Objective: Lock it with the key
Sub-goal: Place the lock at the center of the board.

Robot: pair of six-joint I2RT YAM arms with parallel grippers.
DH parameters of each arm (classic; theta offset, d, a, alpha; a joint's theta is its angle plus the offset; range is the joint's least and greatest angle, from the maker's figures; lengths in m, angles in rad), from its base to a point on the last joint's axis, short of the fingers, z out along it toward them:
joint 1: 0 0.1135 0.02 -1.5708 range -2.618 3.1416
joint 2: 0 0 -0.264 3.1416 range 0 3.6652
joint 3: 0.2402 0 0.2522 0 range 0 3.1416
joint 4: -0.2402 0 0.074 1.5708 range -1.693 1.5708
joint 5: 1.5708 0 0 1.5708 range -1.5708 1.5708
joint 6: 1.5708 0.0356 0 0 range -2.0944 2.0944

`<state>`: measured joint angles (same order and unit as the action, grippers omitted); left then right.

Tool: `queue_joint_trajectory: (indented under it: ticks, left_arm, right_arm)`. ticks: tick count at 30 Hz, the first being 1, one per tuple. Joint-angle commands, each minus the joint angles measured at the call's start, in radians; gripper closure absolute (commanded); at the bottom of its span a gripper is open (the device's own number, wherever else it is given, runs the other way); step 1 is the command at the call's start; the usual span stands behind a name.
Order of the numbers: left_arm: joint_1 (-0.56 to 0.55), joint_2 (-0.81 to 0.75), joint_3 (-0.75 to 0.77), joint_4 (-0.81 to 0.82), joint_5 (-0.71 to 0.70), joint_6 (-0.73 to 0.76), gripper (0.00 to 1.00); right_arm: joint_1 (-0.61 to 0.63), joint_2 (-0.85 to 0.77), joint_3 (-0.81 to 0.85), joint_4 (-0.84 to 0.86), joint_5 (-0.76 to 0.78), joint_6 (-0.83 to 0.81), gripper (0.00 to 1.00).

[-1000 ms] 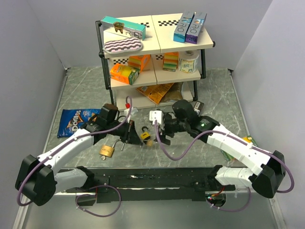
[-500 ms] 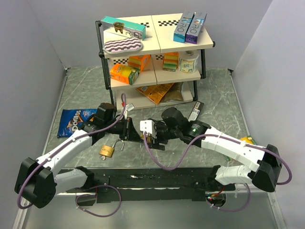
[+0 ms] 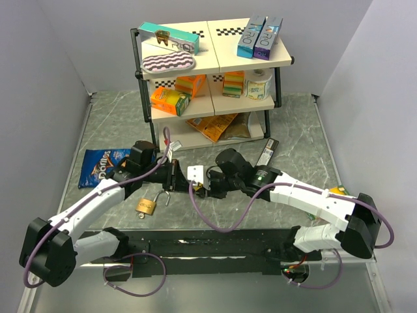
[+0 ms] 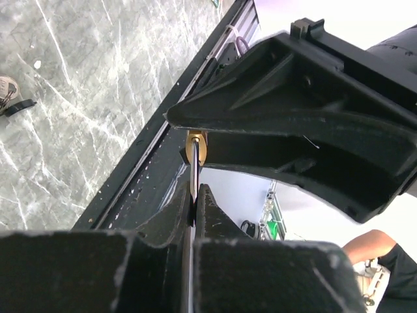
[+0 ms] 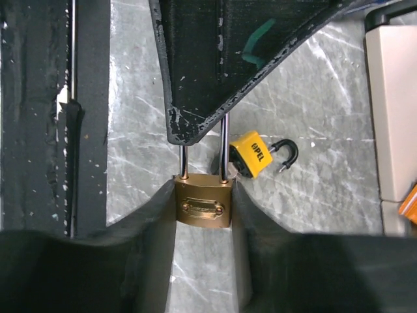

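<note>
A brass padlock (image 5: pixel 202 205) hangs above the marble table with its shackle closed. My right gripper (image 5: pixel 202 189) is shut on its body, one finger pressing each side. My left gripper (image 4: pixel 194 189) is shut on the thin steel shackle; in the left wrist view the brass body (image 4: pixel 195 145) shows edge-on just past the fingertips. In the top view the left gripper (image 3: pixel 177 177) and right gripper (image 3: pixel 195 188) meet tip to tip near the table's middle. I can make out a small key in the bottom of the open brass padlock near the left arm.
A yellow padlock (image 5: pixel 249 154) with an open shackle lies on the table just beyond the held one. Another brass padlock (image 3: pixel 146 206), shackle open, lies near the left arm. A stocked shelf (image 3: pixel 215 65) stands behind; a blue snack bag (image 3: pixel 101 166) lies at left.
My right gripper has moved left to meet the left gripper and closed on the brass padlock's body. The left gripper has shifted slightly left, still holding the shackle.
</note>
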<state>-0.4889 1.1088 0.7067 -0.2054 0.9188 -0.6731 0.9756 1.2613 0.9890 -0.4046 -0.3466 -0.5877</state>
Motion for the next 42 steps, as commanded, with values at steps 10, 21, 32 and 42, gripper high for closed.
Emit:
queue_joint_trajectory:
  ticks: [10,21,32,42]
  left_arm:
    - [0.283,-0.164,0.056,-0.098,0.075,0.13,0.06]
    - [0.552,-0.28,0.086,0.055,-0.03,0.052,0.04]
    - [0.567,-0.342,0.092,0.058,-0.081,0.046,0.04]
    - [0.576,-0.33,0.123,0.124,-0.074,-0.055,0.04]
  right_arm:
    - [-0.155,0.026,0.028,-0.058,-0.021,0.253,1.0]
    - [-0.296,0.326,0.163,-0.197,0.304,0.86,1.0]
    - [-0.31,0.478,0.273,-0.148,0.345,0.988,1.0]
    - [-0.324,0.607,0.35,-0.194,0.368,1.054,1.0]
